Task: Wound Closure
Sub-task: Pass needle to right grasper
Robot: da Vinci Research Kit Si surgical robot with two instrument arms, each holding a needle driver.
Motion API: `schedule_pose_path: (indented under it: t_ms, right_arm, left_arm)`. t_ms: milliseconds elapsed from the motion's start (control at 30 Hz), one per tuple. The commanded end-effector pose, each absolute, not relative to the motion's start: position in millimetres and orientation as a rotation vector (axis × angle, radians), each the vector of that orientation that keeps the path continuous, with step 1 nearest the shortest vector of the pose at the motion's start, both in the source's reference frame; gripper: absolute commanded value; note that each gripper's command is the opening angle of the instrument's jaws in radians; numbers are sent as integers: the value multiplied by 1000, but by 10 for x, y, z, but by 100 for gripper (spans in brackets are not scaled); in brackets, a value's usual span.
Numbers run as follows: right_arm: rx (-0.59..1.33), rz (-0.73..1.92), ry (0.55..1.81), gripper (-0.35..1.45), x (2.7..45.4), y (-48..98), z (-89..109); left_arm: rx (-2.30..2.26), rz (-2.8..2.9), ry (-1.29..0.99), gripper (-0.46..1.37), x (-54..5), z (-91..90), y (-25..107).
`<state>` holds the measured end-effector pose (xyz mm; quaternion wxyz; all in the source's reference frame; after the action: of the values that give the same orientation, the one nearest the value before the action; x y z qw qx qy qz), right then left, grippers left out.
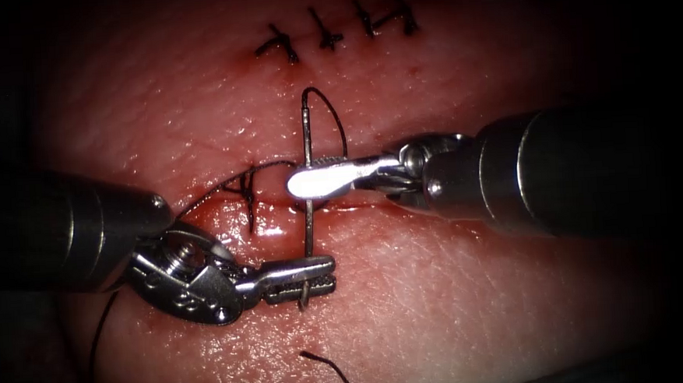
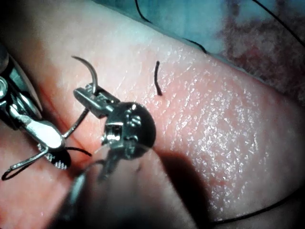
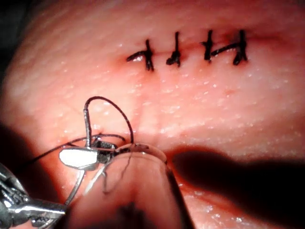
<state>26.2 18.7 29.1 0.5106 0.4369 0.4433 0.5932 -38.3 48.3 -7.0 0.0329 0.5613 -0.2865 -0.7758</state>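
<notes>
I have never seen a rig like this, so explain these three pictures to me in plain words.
This is a surgical practice robot stitching a cut in pork belly, the tissue. One picture looks down from an endoscope; the other two come from cameras near each arm's wrist. The left tool grips the curved needle near its pointed end. The right tool lies across the needle's middle at the cut; its jaws look parted, and whether they grip the needle is unclear. Black thread loops from the needle's tail. Finished stitches sit farther back, and a cut thread end lies near the front.
</notes>
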Motion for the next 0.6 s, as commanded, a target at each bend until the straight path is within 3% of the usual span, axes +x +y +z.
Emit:
schedule_pose_path:
  t_ms: [33,300,533,600]
  right_arm:
    - [1058,1430,1064,52,264,187,291]
    - [1071,1445,1061,36,269,181,293]
    - [1111,1490,1041,-35,269,179,293]
    - [1154,1520,1024,-35,270,179,293]
  left_arm:
    - [1724,-2389,-872,-35,-383,-70,483]
    - [1724,-2389,-872,-35,-383,-70,483]
    - [1722,-2390,-874,-35,-384,-70,483]
    - [1722,-2390,-874,-35,-384,-70,483]
